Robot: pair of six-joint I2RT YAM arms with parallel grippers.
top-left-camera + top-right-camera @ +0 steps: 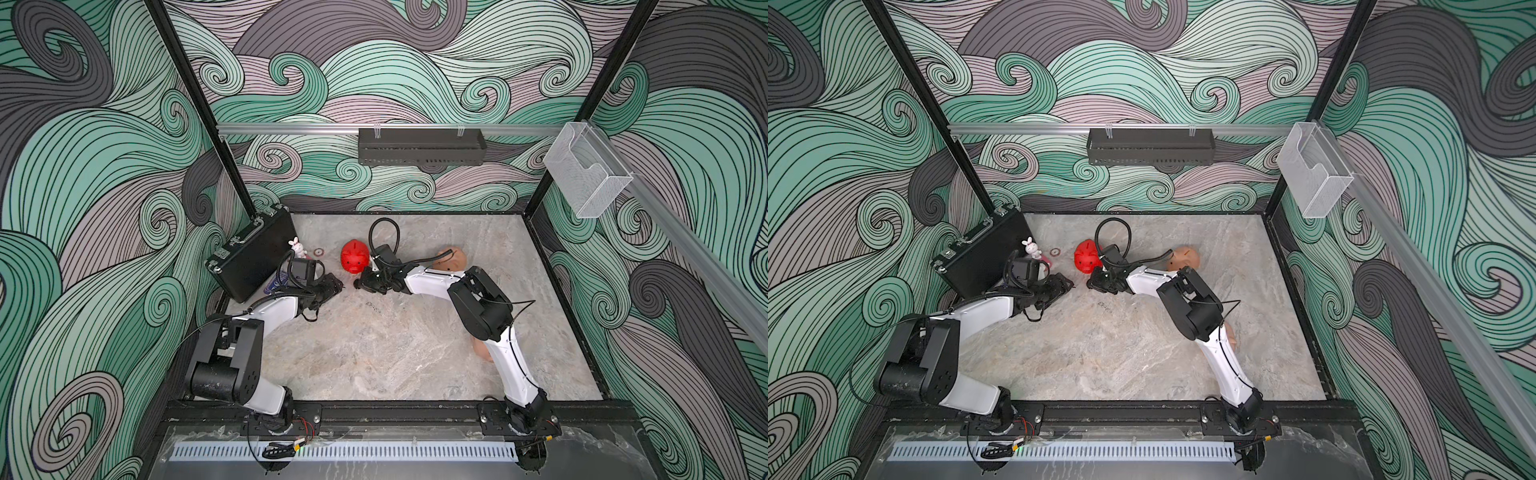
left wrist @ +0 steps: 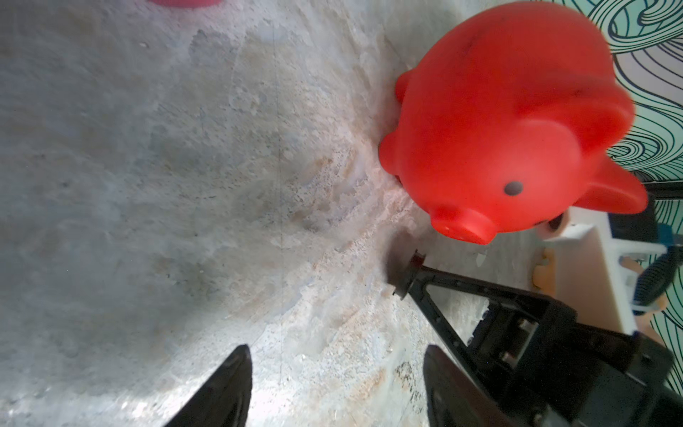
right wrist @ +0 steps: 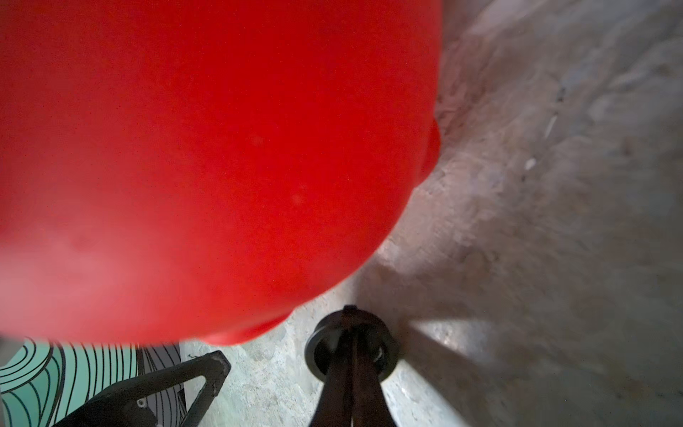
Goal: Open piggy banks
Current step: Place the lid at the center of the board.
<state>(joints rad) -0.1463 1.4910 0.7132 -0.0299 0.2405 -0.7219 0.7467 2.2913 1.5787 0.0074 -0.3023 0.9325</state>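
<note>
The right end effector [image 3: 351, 332], pinching a black plug [image 3: 351, 345] beside the red pig [image 1: 354, 257], could drop it; the left end effector [image 2: 336, 384] is spread, empty

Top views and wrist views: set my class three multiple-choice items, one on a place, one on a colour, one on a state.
1. The red piggy bank stands: A on the tabletop; B in the clear bin; C on the wall shelf.
2. The case is: A white; B black; C green.
3. The right end effector is: A open; B shut on the rabbit; C shut on a black plug.
Answers: A, it stands on marble; B, its shell is black; C, closed fingers pinch the round plug.
</note>
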